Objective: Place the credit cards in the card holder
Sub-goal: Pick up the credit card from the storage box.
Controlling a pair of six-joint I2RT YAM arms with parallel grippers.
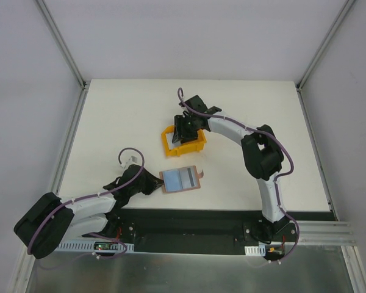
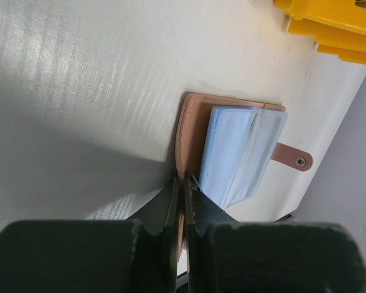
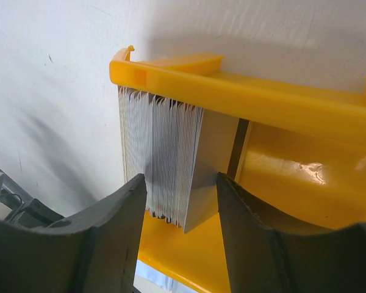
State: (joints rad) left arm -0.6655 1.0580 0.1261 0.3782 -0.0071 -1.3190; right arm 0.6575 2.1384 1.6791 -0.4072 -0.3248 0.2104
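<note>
- While the card holder [image 2: 194, 119] lies open mid-table, my left gripper [image 2: 183, 181] is closed on its near leather edge.
- Holder sleeves: facing up; I cannot tell whether any are filled.
- Credit cards [image 3: 158, 152]: stacked upright in the yellow bin [image 3: 262, 97], close behind the holder.
- Right gripper [image 3: 180, 180]: fingers parted astride the stack, gripping nothing; loading is, I judge, mostly ahead.

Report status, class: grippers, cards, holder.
Left gripper shut on holder edge. Right gripper open, straddling cards in bin. Nothing in the way.
</note>
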